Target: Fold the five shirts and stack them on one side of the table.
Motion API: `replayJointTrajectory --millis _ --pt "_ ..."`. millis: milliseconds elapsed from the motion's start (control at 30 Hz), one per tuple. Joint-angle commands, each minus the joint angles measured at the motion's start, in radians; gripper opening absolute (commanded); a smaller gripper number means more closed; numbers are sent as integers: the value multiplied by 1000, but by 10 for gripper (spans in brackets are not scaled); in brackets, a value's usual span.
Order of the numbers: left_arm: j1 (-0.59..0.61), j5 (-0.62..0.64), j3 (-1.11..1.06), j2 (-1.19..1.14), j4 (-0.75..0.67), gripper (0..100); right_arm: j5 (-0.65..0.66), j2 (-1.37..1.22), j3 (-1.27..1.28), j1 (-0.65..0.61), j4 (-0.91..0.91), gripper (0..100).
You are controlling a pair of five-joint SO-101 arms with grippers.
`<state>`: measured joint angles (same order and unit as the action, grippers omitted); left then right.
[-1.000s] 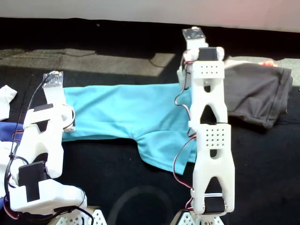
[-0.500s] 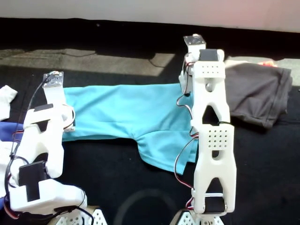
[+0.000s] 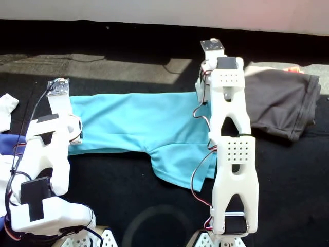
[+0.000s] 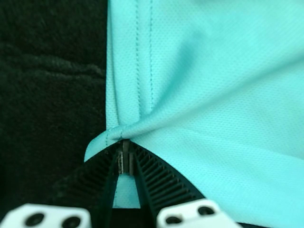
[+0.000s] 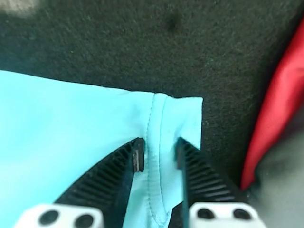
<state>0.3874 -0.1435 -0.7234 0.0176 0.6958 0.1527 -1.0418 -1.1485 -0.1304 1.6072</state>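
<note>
Dipping slightly, the right end effector [image 5: 158,154] sits with jaws apart astride the teal shirt's [image 3: 133,123] 3 o'clock hem mid-table [image 3: 128,190], the left end effector [image 4: 124,156] pinching its 9 o'clock edge, so I'd guess a fold is near.

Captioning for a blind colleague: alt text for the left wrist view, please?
The left hand pinches the hem of a turquoise mesh-knit shirt, its black ridged fingers closed on a bunched fold, over a black fabric tabletop.
</note>
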Motion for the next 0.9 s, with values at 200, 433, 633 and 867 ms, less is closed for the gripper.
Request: replayJointTrajectory --millis 200,433,633,867 --pt "-16 3 -2 15 -12 9 11 5 -183 12 -10 5" --pt "-16 3 -2 15 -12 9 163 1 -196 36 -25 5" --pt "-16 3 -4 15 -12 9 169 -1 -194 82 -113 5" --pt "-18 3 -4 15 -12 9 170 -1 -194 81 -117 6"
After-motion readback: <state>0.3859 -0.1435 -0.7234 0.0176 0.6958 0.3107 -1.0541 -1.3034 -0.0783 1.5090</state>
